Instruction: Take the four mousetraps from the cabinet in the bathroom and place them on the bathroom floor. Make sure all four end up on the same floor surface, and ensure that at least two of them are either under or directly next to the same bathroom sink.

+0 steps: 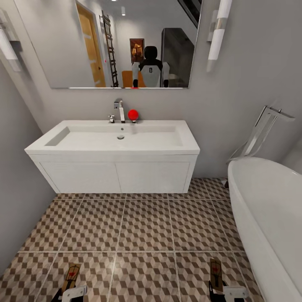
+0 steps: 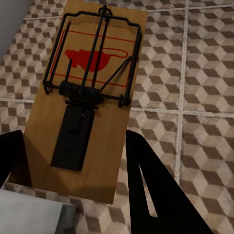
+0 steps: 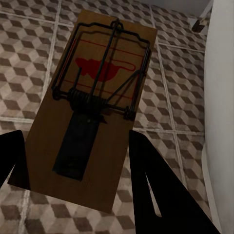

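The robot faces the sink (image 1: 113, 140) across the patterned floor (image 1: 142, 226), carrying one trap per arm. The left tool (image 1: 69, 293) holds the left trap (image 1: 71, 276) at the near left; the right tool (image 1: 226, 291) holds the right trap (image 1: 216, 272) at the near right, close to the bathtub (image 1: 268, 218).

To do this step well, judged from here: keep both traps about where they are, lower each board flat to the tiles, then release, keeping the right arm off the tub wall.

In the wrist views the left trap (image 2: 87, 102) and the right trap (image 3: 92, 107) each lie between dark fingers (image 2: 156, 190) (image 3: 161, 190). The jaws stand narrowed around the board's near end, spring bar pointing away.
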{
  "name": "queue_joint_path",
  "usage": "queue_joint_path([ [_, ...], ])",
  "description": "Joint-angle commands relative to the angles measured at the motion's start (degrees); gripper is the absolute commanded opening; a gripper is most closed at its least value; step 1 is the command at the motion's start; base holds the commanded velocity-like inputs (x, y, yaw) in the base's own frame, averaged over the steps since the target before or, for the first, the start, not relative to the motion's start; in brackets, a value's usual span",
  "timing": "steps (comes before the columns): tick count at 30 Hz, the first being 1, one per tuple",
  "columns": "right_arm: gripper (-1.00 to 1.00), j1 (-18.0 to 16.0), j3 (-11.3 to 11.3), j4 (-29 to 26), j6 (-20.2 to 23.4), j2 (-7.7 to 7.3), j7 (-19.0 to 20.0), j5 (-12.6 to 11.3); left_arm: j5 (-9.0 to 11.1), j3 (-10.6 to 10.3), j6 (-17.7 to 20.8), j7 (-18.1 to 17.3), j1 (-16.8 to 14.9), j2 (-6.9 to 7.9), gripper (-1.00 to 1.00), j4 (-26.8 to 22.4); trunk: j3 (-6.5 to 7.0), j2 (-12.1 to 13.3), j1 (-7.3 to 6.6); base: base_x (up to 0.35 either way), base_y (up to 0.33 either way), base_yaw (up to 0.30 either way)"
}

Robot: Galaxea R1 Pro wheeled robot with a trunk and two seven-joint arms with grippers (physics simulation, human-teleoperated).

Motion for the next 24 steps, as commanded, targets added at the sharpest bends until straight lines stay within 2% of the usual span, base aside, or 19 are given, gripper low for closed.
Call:
queue_joint_path([
  [1, -1.00, 0.0, 0.3, 0.0, -0.1, -0.04, -0.3, 0.2, -0.1, -0.5, -0.2, 0.5, -0.1, -0.03, -1.00, 0.2, -0.04, 0.0, 0.00, 0.000, 0.000, 0.000],
  [13, -1.00, 0.0, 0.3, 0.0, -0.1, 0.04, -0.1, 0.2, -0.1, -0.6, -0.1, 0.5, -0.1, -0.18, -1.00, 0.1, -0.04, 0.0, 0.00, 0.000, 0.000, 0.000],
  [17, -1.00, 0.0, 0.1, -0.2, 0.2, 0.61, -0.2, 0.2, -0.1, -0.5, 1.3, 0.7, 0.0, -1.28, -1.00, -0.1, -0.04, 0.0, 0.00, 0.000, 0.000, 0.000],
  [20, -1.00, -0.1, 0.0, -2.5, 4.6, 0.82, -0.3, 0.3, -0.2, -0.3, 14.2, 0.6, 0.0, -1.59, -1.00, -3.6, -0.04, 0.0, 0.00, 0.000, 0.000, 0.000],
  [22, -1.00, -0.2, 0.0, -6.3, 11.0, 1.09, -0.1, 0.3, -0.2, -0.3, 25.7, 0.5, 0.0, -1.13, -1.00, -10.5, -0.04, 0.0, 0.00, 0.000, 0.000, 0.000],
  [24, -1.00, -0.2, 0.0, -12.0, 17.8, 1.56, 0.0, 0.2, -0.3, -0.3, 37.6, 0.5, 0.0, -0.21, -1.00, -19.5, -0.04, 0.0, 0.00, 0.000, 0.000, 0.000],
])
